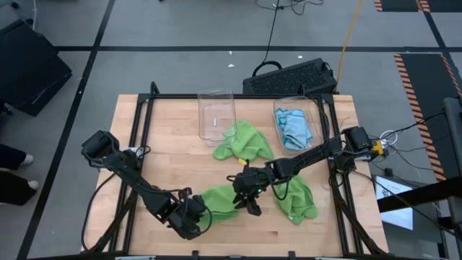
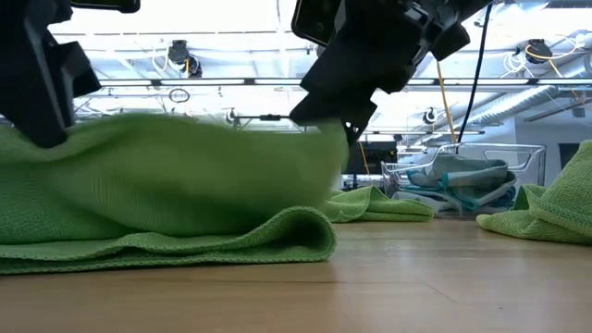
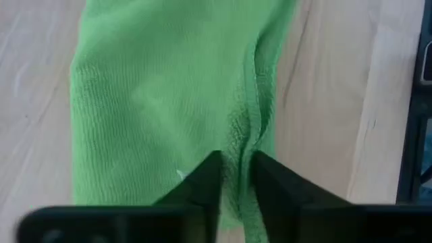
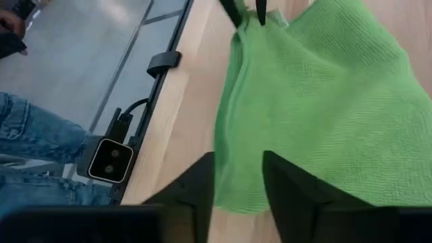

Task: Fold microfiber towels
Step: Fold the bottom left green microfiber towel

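Note:
A lime green microfiber towel [image 1: 220,198] lies doubled over on the wooden table near its front edge, a rounded fold [image 2: 305,227] showing in the low view. My left gripper [image 1: 196,213] is at the towel's left end and my right gripper [image 1: 250,202] at its right end. Both have their fingers slightly apart. In the left wrist view a raised ridge of the cloth [image 3: 237,145] runs in between the fingers of my left gripper [image 3: 237,179]. In the right wrist view the fingers of my right gripper [image 4: 239,179] straddle the towel's near edge [image 4: 236,196]. My left gripper slants down onto the towel's left end, with the cloth ridge [image 3: 236,162] in the narrow gap between its fingers; I cannot tell whether they touch it. My right gripper's fingers stand on either side of the towel's edge, and I cannot tell whether they touch it either.
Two more green towels lie crumpled, one at mid-table [image 1: 244,142] and one at the right [image 1: 297,200]. A clear bin [image 1: 296,101] at the back right holds light blue towels [image 1: 294,130]; an empty clear bin [image 1: 216,95] stands beside it. Black frame rails [image 1: 137,137] edge the table.

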